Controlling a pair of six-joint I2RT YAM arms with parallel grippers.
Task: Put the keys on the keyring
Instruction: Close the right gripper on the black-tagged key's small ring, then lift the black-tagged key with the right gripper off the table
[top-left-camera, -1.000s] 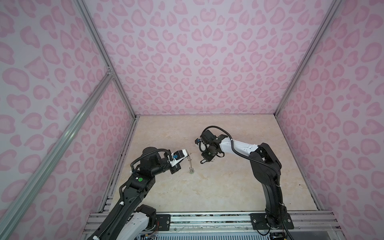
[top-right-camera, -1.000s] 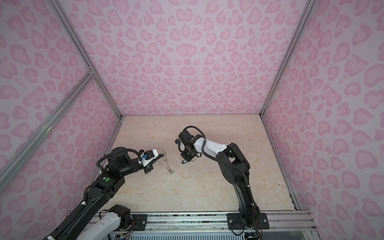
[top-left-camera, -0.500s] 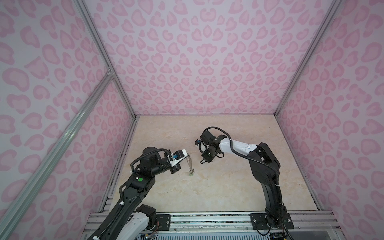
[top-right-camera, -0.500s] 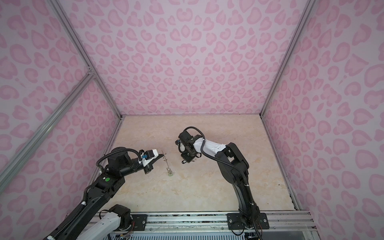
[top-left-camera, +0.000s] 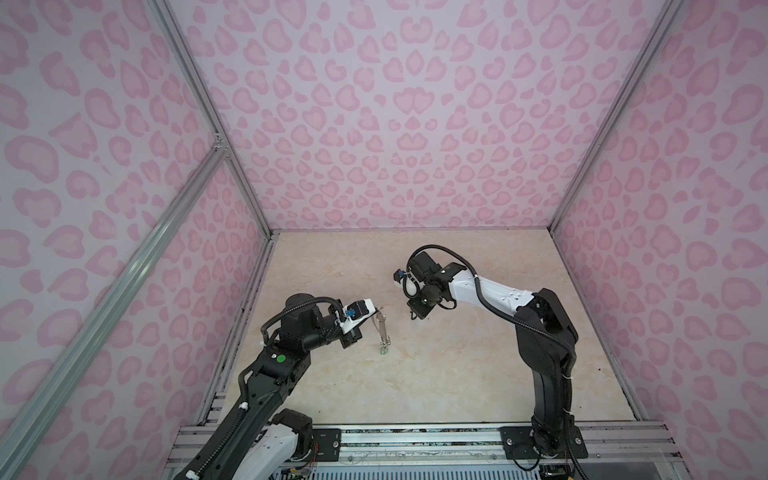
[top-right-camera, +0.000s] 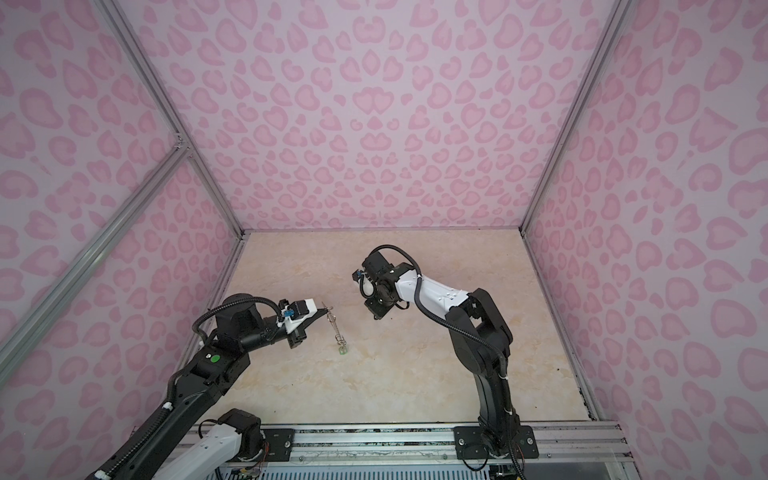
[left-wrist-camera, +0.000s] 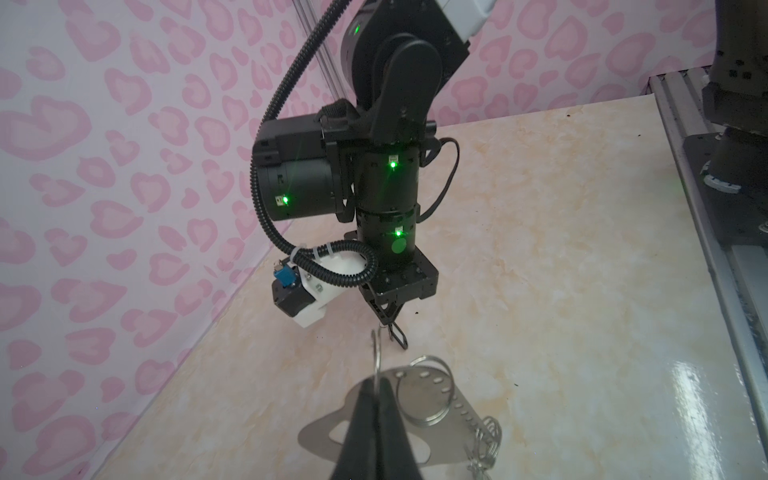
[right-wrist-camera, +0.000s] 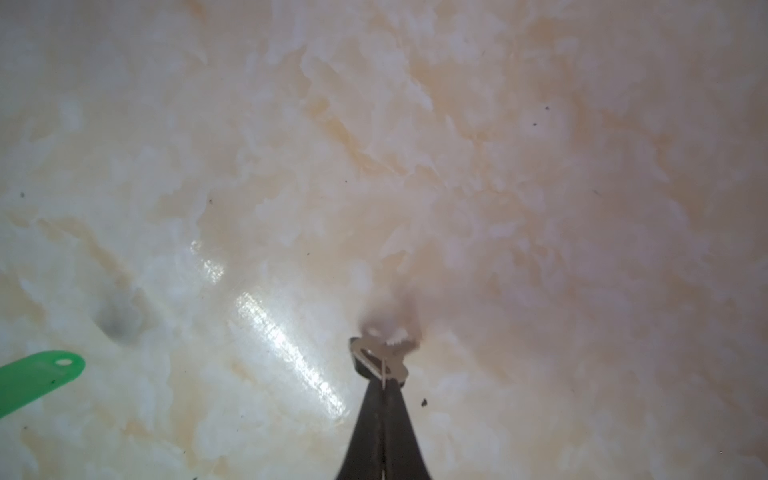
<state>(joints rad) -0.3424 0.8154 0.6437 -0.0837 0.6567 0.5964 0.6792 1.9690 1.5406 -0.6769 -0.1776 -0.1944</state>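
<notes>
The left gripper (left-wrist-camera: 376, 390) has its fingers pressed together on a split ring of the keyring (left-wrist-camera: 426, 397). The ring shows edge-on between the tips. The grey plate sits just behind the fingers, with its row of small holes and a bunch of smaller rings at one corner.

In both top views the keyring shows as a thin slanted line a little left of the middle of the worktop (top-left-camera: 457, 374). It is nearer the left edge than the right. Its upper end is at the gripper and its lower end points toward the near edge. A green tag (top-left-camera: 382, 351) shows at that lower end. I cannot tell whether the tag rests on the worktop or hangs clear.

The right gripper (right-wrist-camera: 383, 372) points down at about the middle of the worktop, near the keyring but apart from it. Its fingers are closed tight on a metal key (right-wrist-camera: 374, 353), gripped by one end. The other end is close over the worktop, and I cannot tell whether it touches. The right wrist view also catches the green tag, well apart from the held key.
</notes>
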